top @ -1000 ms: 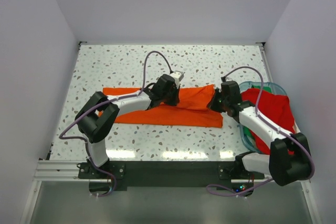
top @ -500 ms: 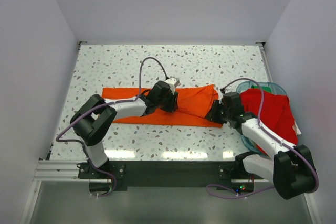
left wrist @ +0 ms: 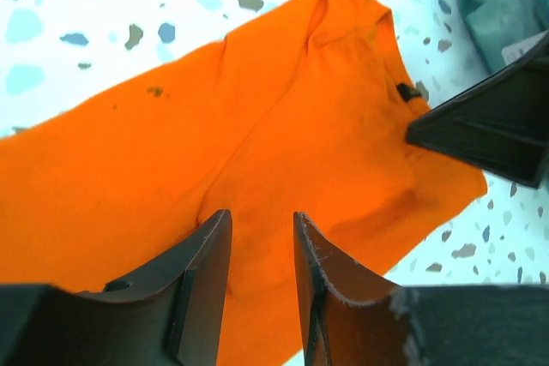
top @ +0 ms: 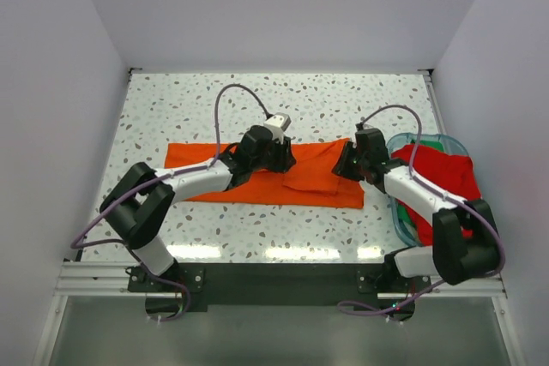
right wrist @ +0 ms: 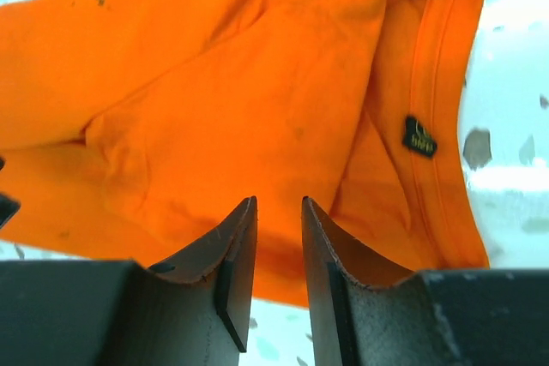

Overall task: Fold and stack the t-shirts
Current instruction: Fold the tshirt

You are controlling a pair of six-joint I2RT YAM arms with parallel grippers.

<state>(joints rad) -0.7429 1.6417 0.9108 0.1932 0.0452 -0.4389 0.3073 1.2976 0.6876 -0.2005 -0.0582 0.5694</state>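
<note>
The bright orange t-shirt (top: pixel 257 179) lies as a long flat strip across the middle of the table, with a folded layer on its right half. It fills the left wrist view (left wrist: pixel 257 126) and the right wrist view (right wrist: pixel 240 100), where a small dark label (right wrist: pixel 419 136) shows near the collar. My left gripper (top: pixel 286 157) hovers over the strip's middle, open and empty (left wrist: pixel 262 216). My right gripper (top: pixel 344 165) is over the shirt's right end, open and empty (right wrist: pixel 277 205). The red t-shirt (top: pixel 442 179) lies heaped over the bin at the right.
A clear teal-rimmed bin (top: pixel 410 139) stands at the right edge of the table, under the red shirt. The speckled tabletop (top: pixel 283 100) is bounded by white walls at the back and on both sides. The right gripper's dark finger (left wrist: pixel 489 130) shows in the left wrist view.
Both grippers went toward the near edge over the shirt and came back toward the far side. The shirt's right half now lies flatter, with a folded layer on top.
</note>
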